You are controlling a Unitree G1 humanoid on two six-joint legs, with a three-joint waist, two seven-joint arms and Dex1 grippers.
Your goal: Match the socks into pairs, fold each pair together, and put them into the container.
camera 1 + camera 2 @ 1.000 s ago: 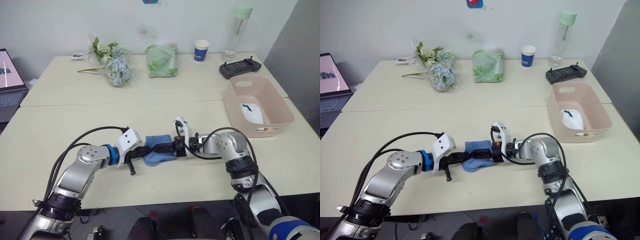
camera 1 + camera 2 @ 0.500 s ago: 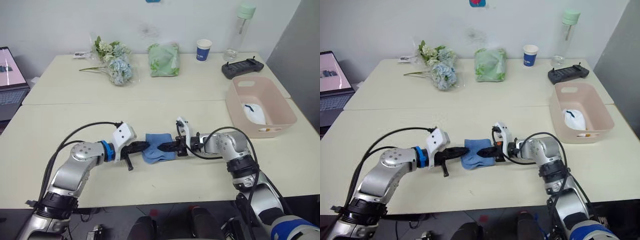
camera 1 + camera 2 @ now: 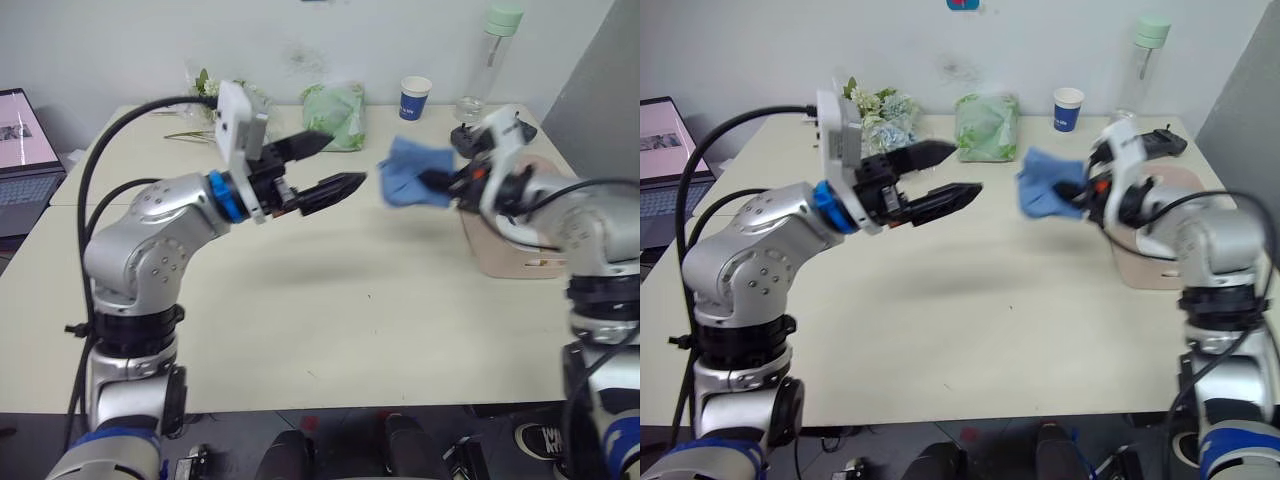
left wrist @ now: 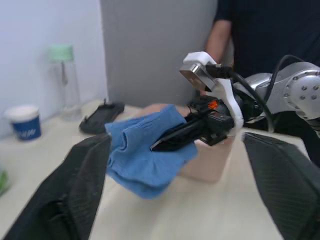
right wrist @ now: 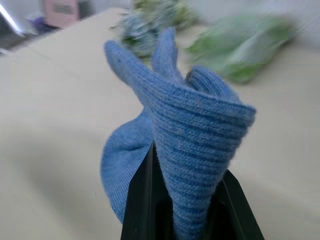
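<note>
Aloft, bunched light blue socks (image 3: 412, 176), pinched in right tool (image 3: 437, 181)

socks (image 3: 415, 173): light blue, ribbed knit | container (image 3: 500, 255): pale pink | table (image 3: 330, 310): cream | cup (image 3: 413, 98): blue and white | bottle (image 3: 492, 50): clear, mint-green cap

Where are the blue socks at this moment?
The blue socks hang above the table, clamped in the right tool, just left of the pink container in the eye views.
</note>
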